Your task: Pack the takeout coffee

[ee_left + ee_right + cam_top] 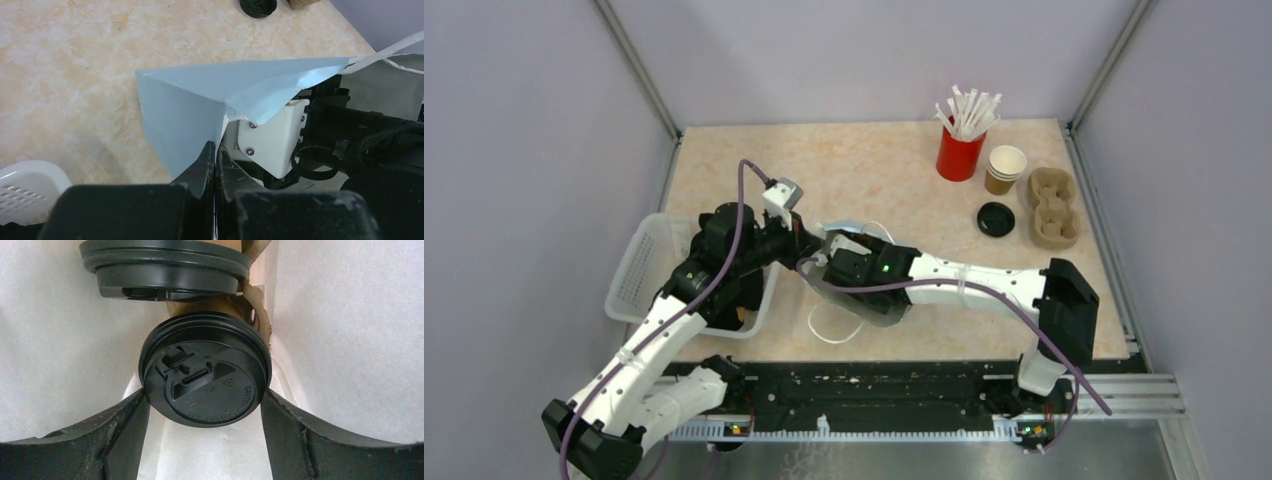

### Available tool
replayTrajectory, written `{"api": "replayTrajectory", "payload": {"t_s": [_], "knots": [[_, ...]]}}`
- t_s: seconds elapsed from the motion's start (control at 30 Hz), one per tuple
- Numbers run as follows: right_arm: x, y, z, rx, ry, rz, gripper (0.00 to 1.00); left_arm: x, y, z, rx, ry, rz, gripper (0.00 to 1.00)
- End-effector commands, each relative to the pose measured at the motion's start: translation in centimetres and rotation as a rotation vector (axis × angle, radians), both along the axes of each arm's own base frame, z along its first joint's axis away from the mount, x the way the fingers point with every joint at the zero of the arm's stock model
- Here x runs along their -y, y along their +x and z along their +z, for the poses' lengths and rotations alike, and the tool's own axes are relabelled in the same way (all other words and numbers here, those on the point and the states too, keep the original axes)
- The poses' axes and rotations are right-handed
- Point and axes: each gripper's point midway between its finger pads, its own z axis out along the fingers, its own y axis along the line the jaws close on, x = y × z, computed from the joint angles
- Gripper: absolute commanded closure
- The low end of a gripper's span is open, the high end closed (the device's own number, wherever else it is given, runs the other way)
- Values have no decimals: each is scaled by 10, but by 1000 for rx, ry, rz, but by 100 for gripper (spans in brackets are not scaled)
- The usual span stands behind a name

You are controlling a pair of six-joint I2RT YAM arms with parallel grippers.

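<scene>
- Cups with lids: 2; near cup (205,372) clamped between right gripper (204,396) fingers, far cup (165,265) just beyond.
- Left gripper (215,150) pinched on 1 blue bag (200,100).
- Well apart: 1 stack of open cups (1005,168), 1 loose lid (996,219).

Lab cell, grey partition walls (524,150)

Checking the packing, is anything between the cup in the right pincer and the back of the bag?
Yes. A second lidded cup sits directly beyond the held cup, deeper inside the bag; brown cardboard shows beside them.
</scene>
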Motion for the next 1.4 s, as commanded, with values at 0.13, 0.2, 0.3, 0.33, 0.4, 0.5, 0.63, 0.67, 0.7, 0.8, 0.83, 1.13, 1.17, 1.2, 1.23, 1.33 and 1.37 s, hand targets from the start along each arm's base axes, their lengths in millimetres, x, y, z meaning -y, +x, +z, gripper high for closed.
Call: {"api": "replayTrajectory", "payload": {"t_s": [0.13,0.2,0.3,0.33,0.4,0.5,0.63,0.67,0.7,0.8,0.83,1.13,1.17,1.2,1.23,1.33,1.37], "knots": [[-9,10,-18,16,46,1,23,7,-1,11,40,-30,-34,100],[-12,8,-10,3,71,7,15,5,1,9,31,-22,-16,100],[-18,4,14,-2,144,4,4,1,5,5,18,-7,19,100],[-21,2,21,-10,175,7,2,-1,7,3,15,0,32,100],[-29,-5,31,-42,230,22,1,-2,8,1,10,11,43,100],[-39,-13,45,-56,268,51,1,-2,9,-1,2,14,42,100],[-54,-16,52,-67,301,66,1,2,8,1,-9,0,29,100],[-57,-16,51,-67,310,67,1,3,8,1,-12,-3,24,100],[-61,-15,51,-66,325,70,1,4,7,2,-14,-6,20,100],[-71,-10,46,-48,345,63,2,5,6,1,-20,-10,14,100],[-71,-5,45,-25,343,41,2,5,5,1,-20,-11,10,100],[-75,10,18,-2,376,1,1,8,4,3,-21,-12,-13,100],[-74,12,17,4,381,-7,1,8,3,2,-22,-11,-14,100],[-72,14,14,3,381,-16,1,8,3,2,-23,-11,-16,100],[-70,16,11,6,380,-22,1,9,3,2,-22,-10,-17,100],[-66,19,5,6,375,-22,1,9,3,1,-22,-6,-20,100],[-67,19,3,4,382,-13,1,8,3,1,-21,-5,-21,100]]}}
